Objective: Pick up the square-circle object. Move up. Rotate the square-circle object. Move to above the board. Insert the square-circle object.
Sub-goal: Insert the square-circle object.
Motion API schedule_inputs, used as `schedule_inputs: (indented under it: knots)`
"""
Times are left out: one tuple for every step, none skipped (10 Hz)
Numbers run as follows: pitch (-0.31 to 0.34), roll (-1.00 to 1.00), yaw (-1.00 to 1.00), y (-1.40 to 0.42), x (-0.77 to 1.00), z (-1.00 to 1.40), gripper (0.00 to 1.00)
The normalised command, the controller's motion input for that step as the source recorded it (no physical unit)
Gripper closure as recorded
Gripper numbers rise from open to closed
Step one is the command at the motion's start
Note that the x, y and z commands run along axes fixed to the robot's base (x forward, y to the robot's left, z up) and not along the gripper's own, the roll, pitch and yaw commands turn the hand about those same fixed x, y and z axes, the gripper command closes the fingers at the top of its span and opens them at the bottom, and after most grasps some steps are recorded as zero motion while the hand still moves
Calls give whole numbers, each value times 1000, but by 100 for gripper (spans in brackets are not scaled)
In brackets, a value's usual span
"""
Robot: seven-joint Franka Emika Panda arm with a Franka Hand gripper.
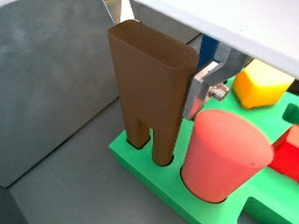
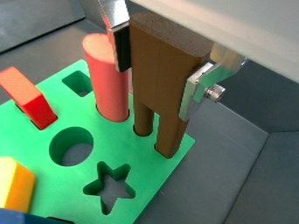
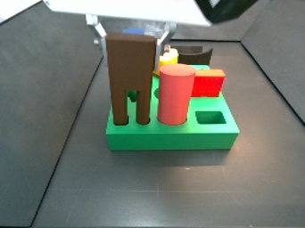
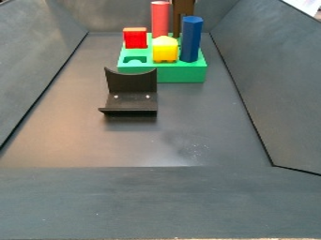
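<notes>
The square-circle object (image 2: 158, 96) is a tall dark brown block that stands upright with its two prongs down in holes at the edge of the green board (image 2: 138, 179). It also shows in a wrist view (image 1: 152, 87) and a side view (image 3: 128, 76). My gripper (image 2: 158, 68) is shut on the block's upper part, one silver finger (image 2: 201, 87) on each flat side. The gripper also shows in a wrist view (image 1: 162, 52) and, from above the block, in a side view (image 3: 127, 34). In a side view that holds the board (image 4: 189, 73), part of the brown block shows but not the gripper.
A pink-red cylinder (image 2: 105, 79) stands in the board right beside the block. A red block (image 2: 30, 98), a yellow block (image 1: 263, 86) and a blue column (image 4: 191, 37) also stand on the board. Star (image 2: 111, 185), circle (image 2: 73, 145) and small square (image 2: 77, 83) holes are open. The fixture (image 4: 129, 91) stands in front of the board.
</notes>
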Motion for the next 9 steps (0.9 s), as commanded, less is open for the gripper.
schedule_inputs:
  knots:
    - [16,41,0,-6,183,-251,100]
    - [0,46,0,-26,57,-394,100]
    - [-24,70,0,-34,0,-454,100]
    - [0,96,0,-9,0,-346,100]
    - [0,130,0,-29,0,-389,100]
    - [-14,131,0,-14,0,-454,100]
    - [-60,64,0,0,-89,-380,100]
    - [-60,-24,11,0,-57,0,100]
    - [-14,0,0,0,0,0,100]
